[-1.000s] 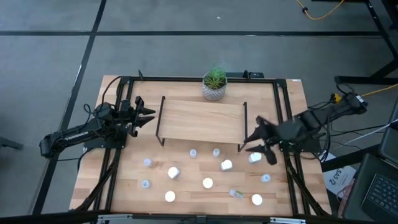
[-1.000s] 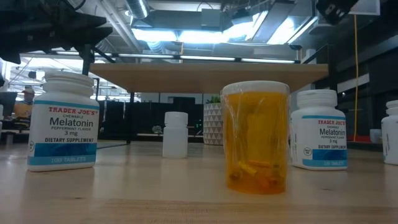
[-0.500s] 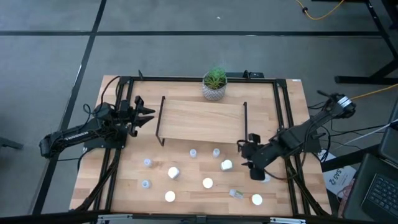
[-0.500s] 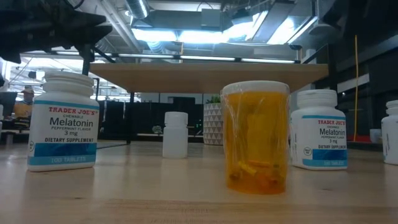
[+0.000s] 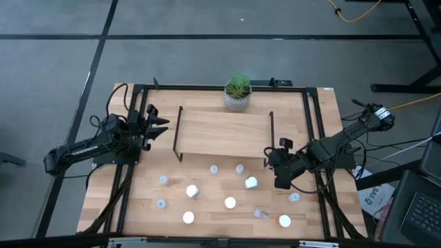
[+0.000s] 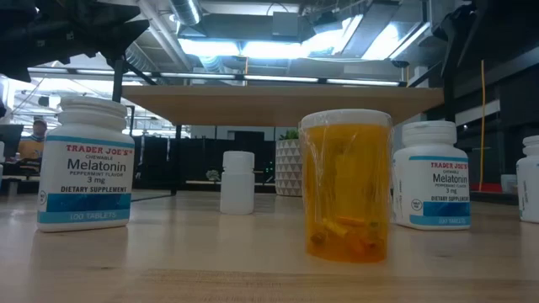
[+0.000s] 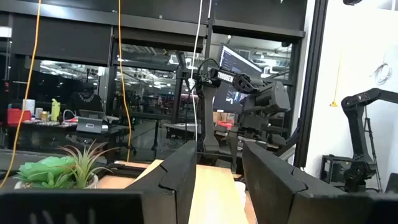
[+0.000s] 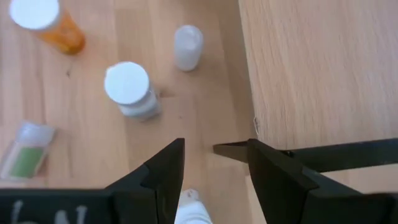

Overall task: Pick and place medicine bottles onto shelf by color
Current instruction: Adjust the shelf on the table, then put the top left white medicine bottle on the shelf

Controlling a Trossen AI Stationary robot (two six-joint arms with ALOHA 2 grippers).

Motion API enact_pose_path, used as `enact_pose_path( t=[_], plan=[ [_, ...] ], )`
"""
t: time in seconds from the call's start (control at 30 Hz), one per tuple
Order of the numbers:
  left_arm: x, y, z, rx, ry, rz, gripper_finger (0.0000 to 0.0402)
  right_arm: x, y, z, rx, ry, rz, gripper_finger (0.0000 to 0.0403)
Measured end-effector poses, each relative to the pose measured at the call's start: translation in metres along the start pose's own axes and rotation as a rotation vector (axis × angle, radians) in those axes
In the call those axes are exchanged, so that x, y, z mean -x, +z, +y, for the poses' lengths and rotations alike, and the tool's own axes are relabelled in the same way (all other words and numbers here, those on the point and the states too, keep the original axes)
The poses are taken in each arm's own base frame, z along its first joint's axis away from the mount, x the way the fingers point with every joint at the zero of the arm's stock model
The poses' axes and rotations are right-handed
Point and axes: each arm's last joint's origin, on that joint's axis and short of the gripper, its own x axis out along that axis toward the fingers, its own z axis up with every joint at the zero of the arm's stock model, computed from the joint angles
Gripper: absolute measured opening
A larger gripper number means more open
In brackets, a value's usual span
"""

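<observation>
No bottles are sitting on the shelf [image 5: 222, 132] yet, so we are judging the sort as barely begun; the medicine bottles [image 5: 230, 202] are standing scattered on the surface [image 5: 138, 207] in front of it; the right claw [image 8: 214, 167] is hovering by the shelf's right front corner, fingers parted over a small white bottle [image 8: 186, 208], gripping nothing; the left claw [image 5: 160, 125] is waiting open beside the shelf's left end; we are reading "Trader Joe's Melatonin 3 mg" on a white bottle [image 6: 85, 164]; the orange bottle [image 6: 347, 185] is showing no legible label.

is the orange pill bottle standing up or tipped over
Upright. In the low view the orange bottle stands on its base on the table, white cap on top.
</observation>
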Motion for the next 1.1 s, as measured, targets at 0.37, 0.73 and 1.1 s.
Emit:
enact_pose_path(
  t=[0.37, 0.73, 1.1],
  plan=[
    [0.0, 0.0, 0.0, 0.0, 0.0, 0.0, 0.0124, 0.004, 0.002, -0.003, -0.002, 0.01, 0.037, 0.0177],
    [0.0, 0.0, 0.0, 0.002, 0.001, 0.004, 0.0124, 0.042, 0.008, 0.0, 0.03, 0.204, 0.197, 0.0177],
    [0.0, 0.0, 0.0, 0.001, 0.001, 0.002, 0.0124, 0.043, 0.003, 0.002, 0.087, 0.207, 0.227, 0.0177]
  ],
)
